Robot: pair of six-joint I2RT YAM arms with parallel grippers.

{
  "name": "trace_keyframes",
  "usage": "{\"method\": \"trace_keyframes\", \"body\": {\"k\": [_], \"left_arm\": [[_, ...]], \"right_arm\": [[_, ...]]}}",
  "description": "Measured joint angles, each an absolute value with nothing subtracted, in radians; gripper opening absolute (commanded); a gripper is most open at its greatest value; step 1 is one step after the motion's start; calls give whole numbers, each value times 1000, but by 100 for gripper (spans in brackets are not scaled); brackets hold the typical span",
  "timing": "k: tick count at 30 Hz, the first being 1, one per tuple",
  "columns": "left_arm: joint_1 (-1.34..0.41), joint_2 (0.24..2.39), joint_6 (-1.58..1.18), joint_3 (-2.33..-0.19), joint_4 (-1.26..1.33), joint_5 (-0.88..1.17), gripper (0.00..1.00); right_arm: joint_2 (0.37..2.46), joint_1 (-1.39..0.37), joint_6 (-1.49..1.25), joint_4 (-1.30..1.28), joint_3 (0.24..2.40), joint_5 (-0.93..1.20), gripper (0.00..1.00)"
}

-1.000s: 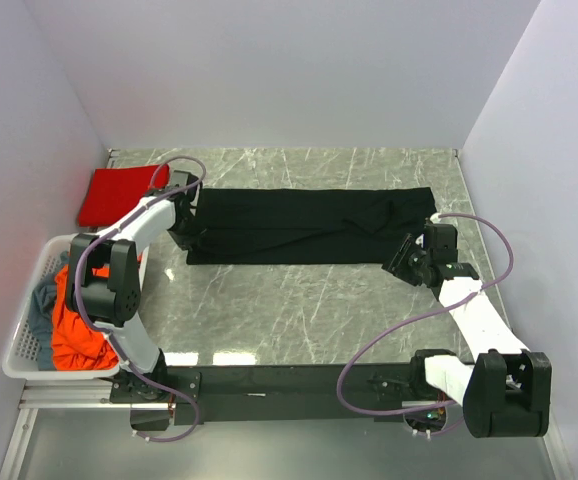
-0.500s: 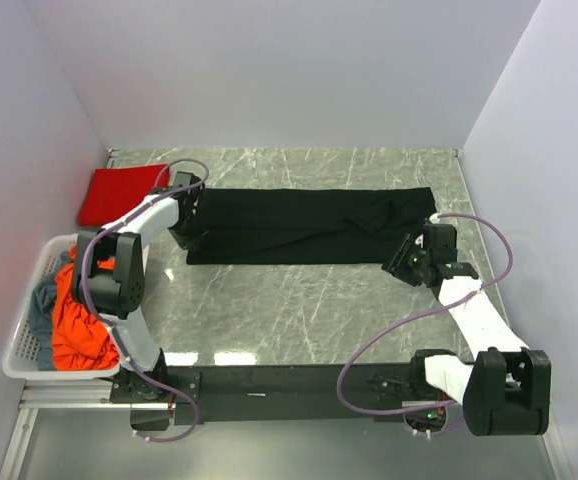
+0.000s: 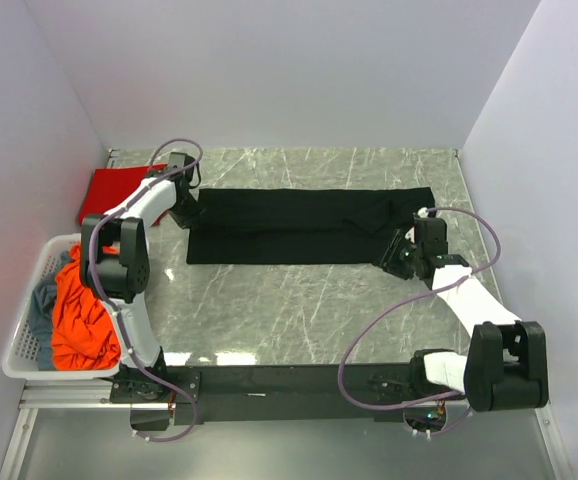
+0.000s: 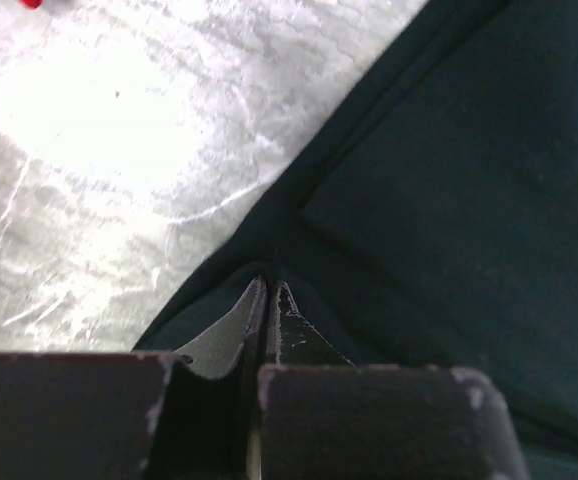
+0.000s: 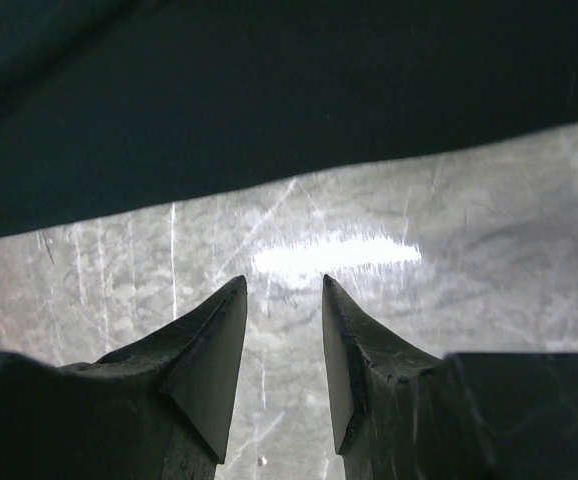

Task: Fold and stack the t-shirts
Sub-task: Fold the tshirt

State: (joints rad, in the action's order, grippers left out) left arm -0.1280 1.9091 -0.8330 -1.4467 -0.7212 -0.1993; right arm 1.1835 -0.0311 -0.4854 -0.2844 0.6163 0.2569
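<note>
A large black t-shirt (image 3: 309,225) lies spread as a long folded band across the back of the marble table. My left gripper (image 3: 187,210) is at its left end, shut at the black t-shirt's edge (image 4: 449,200), with no cloth between the closed fingertips (image 4: 267,285). At the shirt's near right corner my right gripper (image 3: 394,258) stands open over bare marble, with the shirt's hem (image 5: 269,100) just beyond its tips (image 5: 284,285). A folded bright red t-shirt (image 3: 109,190) lies at the back left. An orange-red t-shirt (image 3: 79,320) and a grey-blue one (image 3: 41,300) sit in the basket.
A white perforated basket (image 3: 21,345) stands at the left edge of the table beside the left arm. White walls close in the table on the left, back and right. Bare marble (image 3: 289,310) lies between the black shirt and the arm bases.
My left gripper has closed and shifted back along the black shirt's left end. My right gripper has moved a little left and toward the shirt's near right corner, still open.
</note>
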Motion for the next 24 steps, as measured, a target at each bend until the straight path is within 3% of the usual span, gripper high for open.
{"method": "trace_keyframes", "body": {"k": [8,14,20,24], "left_arm": [[-111,2000,-844,-1465,-711,-154,6],[-106,2009,-859,-1481,-707,-149,13],[-98,2009,-862,-1495,-702,-149,37],[-93,2009,-860,-1513,-707,-158,61]], "right_arm": [[1262,-33,-520,-228,652,225,43],[1269,-28,-542,-215,656,154,44],[1270,65,-563,-213,656,96,46],[1270,189,-594,-213,656,84,49]]}}
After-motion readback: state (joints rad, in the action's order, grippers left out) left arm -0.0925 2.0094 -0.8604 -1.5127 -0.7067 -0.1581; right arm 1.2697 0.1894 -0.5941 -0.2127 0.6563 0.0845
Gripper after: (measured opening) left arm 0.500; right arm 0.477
